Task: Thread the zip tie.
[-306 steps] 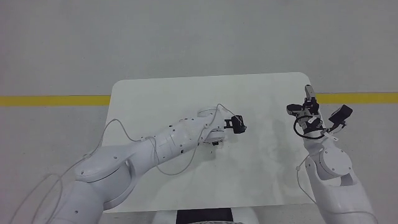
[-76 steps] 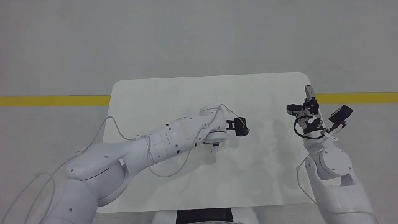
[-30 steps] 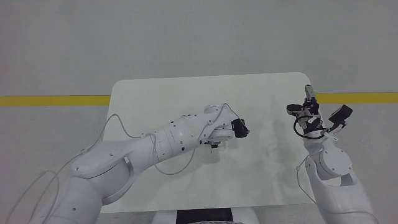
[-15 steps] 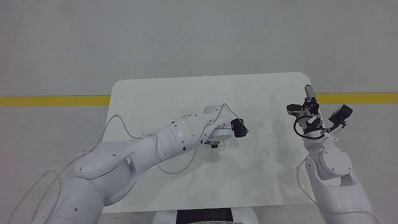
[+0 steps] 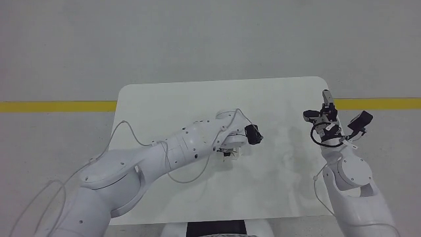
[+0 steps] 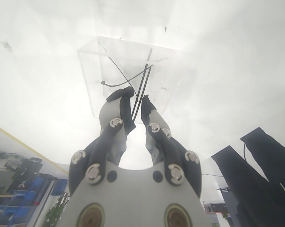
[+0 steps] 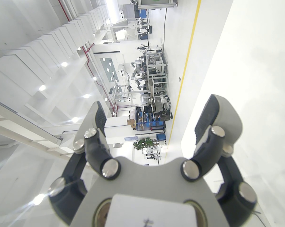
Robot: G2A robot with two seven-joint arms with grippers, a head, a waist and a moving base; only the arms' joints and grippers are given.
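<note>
Two thin black strands of a zip tie (image 6: 144, 76) run between the fingers of my left gripper (image 6: 135, 98), which is shut on them. The strands reach up into a clear plastic box (image 6: 109, 45) just beyond the fingertips. Another curved zip tie (image 6: 118, 72) lies inside that box. From above, the left gripper (image 5: 252, 133) sits over the middle of the white table (image 5: 197, 105). My right gripper (image 7: 154, 112) is open with nothing between its fingers. It is held up at the table's right edge (image 5: 320, 107), well apart from the left one.
Two dark slanted bars (image 6: 256, 166) show beside the left gripper in its wrist view. A yellow floor line (image 5: 59, 106) runs behind the table. A loose white cable (image 5: 125, 138) trails along the left arm.
Since the oldest frame the left wrist has turned and the gripper has shifted slightly over the table's middle. In the last second it has barely moved. The right arm has stayed still.
</note>
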